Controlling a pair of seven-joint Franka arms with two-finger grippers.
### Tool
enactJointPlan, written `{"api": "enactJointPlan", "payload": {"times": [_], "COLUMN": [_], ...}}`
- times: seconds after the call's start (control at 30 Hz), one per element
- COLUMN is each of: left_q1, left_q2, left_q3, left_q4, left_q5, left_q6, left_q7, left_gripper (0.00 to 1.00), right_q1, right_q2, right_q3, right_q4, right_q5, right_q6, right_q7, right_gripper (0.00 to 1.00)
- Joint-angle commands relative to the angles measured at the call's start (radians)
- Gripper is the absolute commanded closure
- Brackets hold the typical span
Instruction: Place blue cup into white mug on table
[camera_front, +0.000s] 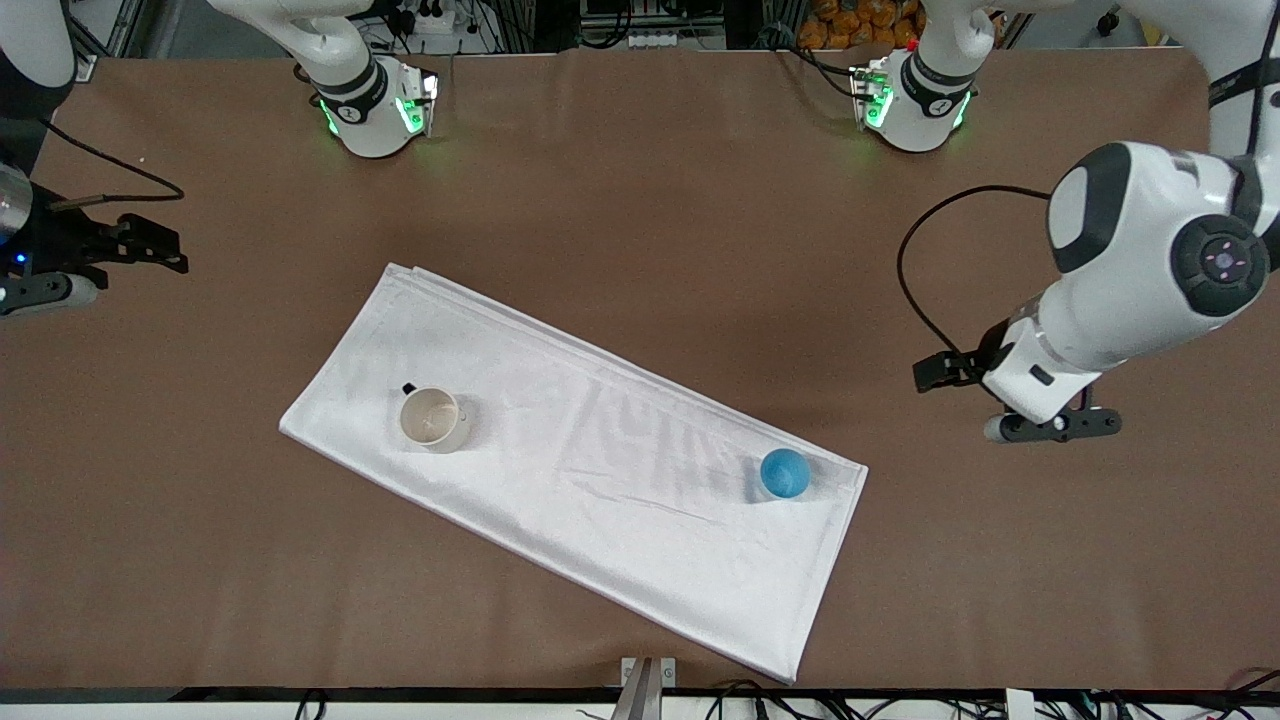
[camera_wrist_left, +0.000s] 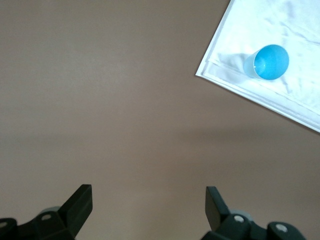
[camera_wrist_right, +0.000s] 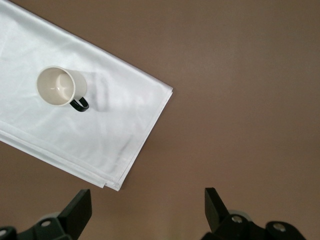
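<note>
Resting on one white cloth (camera_front: 590, 460): one blue cup (camera_front: 785, 473), one white mug (camera_front: 432, 418); both grippers' fingers (camera_wrist_left: 80, 205) (camera_wrist_right: 80, 207) spread, empty.

Blue cup (camera_front: 784, 473), white mug (camera_front: 431, 419) apart on cloth (camera_front: 600, 450).

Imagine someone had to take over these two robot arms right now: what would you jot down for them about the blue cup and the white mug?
Left gripper: open, empty, over bare table at the left arm's end, beside the cloth.
Right gripper: open, empty, over bare table at the right arm's end.
Blue cup: upright on the cloth, toward the left arm's end.
White mug: upright and empty on the cloth, toward the right arm's end.
Done: nothing; neither is touched.
Left: grasp the cup, probably with the left gripper, carry it over and set it inside the mug.
</note>
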Motion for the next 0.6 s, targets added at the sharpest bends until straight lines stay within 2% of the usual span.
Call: {"api": "enactJointPlan", "payload": {"times": [0.0,0.23,0.43,0.57], "left_q1": [-0.017,-0.059,-0.088,-0.096], "left_q2": [0.053,0.136,0.221,0.244], "left_q3": [-0.004,-0.002,0.0,0.0], "left_q4": [0.033,0.09,0.144,0.145], "left_q5": [-0.015,-0.015,-0.013,-0.015], "left_q6": [0.054,0.109,0.169,0.252], "left_q7": [-0.042,-0.146,-0.195,-0.247], "left_gripper": [0.0,0.0,0.0,0.0], "right_q1": [0.006,0.029,0.075,0.092], "right_q2": [0.01,0.035,0.144,0.177], "right_q3": [0.03,0.108,0.189,0.198], "right_q4": [-0.086,-0.288,-0.293,-0.302], "right_q5": [0.014,0.056,0.017,-0.019], "right_q6": [0.111,0.413,0.496,0.544], "right_q7": [-0.005,-0.007,-0.108,-0.197], "right_gripper": [0.0,0.0,0.0,0.0]}}
